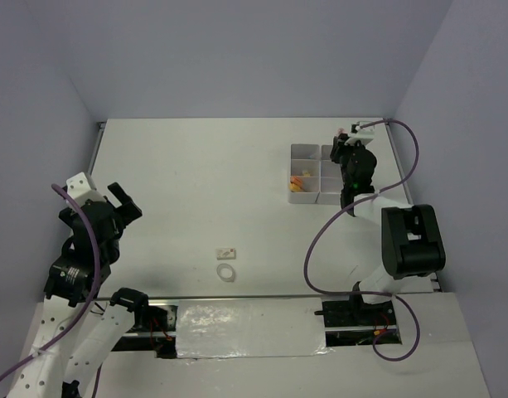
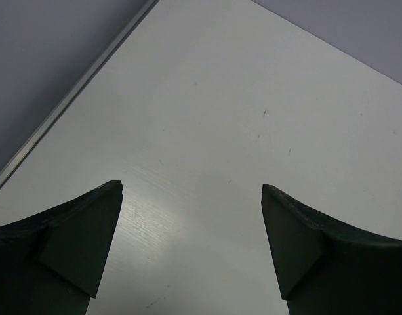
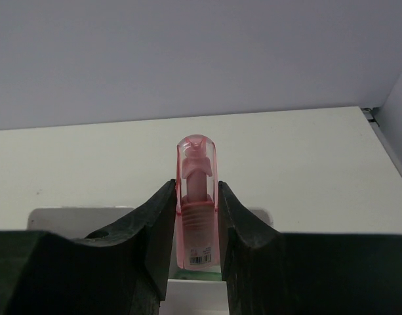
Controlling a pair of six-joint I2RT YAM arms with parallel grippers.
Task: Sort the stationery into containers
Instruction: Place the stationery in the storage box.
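A white bench (image 1: 237,182) is filling the floor of a booth, with pale lavender walls (image 1: 237,58) rising on three sides and a metal rail (image 1: 96,153) running along its left edge. A strip of shiny film (image 1: 245,327) is lying across the near edge between the two arm bases. The containers (image 1: 307,153), a white block of square compartments, are sitting at the far right of the bench. One compartment on its near left is holding small orange and yellow pieces (image 1: 297,182). Near the middle of the bench, well apart from the block, a small white eraser (image 1: 228,251) is lying just beyond a clear ring (image 1: 226,273).

The right arm (image 1: 411,240) is reaching forward from its base, its wrist hanging over the far right part of the block. The right jaws are pinching a pink highlighter (image 3: 197,197), which is standing upright between them, clear cap up, with the block's white rim showing below. The left arm (image 1: 88,236) is folding back by the left edge, wrist raised, the left jaws spreading wide over bare bench.
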